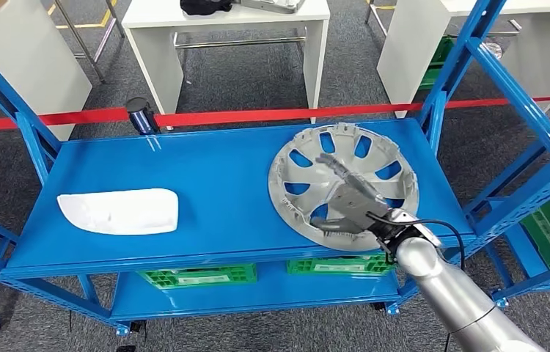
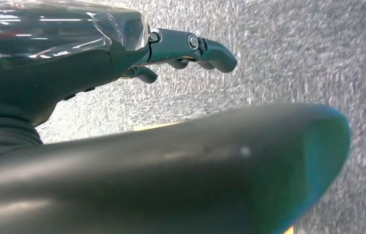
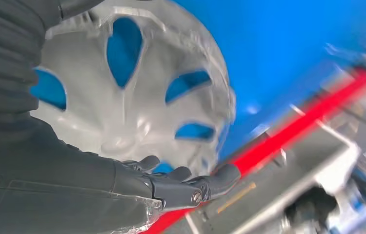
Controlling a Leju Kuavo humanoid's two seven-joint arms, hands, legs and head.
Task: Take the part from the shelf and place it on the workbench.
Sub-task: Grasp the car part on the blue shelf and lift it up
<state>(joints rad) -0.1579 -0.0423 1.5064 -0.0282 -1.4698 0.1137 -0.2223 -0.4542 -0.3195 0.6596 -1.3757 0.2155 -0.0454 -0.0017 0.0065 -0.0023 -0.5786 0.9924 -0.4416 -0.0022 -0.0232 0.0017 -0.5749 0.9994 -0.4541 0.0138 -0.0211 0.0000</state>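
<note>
Right fingers: spread (image 1: 334, 167) over the hubcap (image 1: 309, 172), low right of the head view; the right hand (image 1: 347, 205) sits at its near rim. From the wrist camera the fingertips (image 3: 220, 175) hang loose above the silver face, so a grip is likely not made yet, though contact under the palm is hard to judge.
Left fingers: lightly curled (image 2: 210, 51), apart, holding nothing; the left hand (image 2: 122, 58) hangs over grey floor.
Hubcap: flat on the blue shelf (image 1: 206, 169), right of centre, near the front edge.
Other part: a white cover (image 1: 119, 211) lies at the shelf's left, well apart.
Risk: the disc is wide and thin; a one-sided pinch at the rim may let it tilt, slip, or catch a blue upright (image 1: 448, 81) on lifting.
</note>
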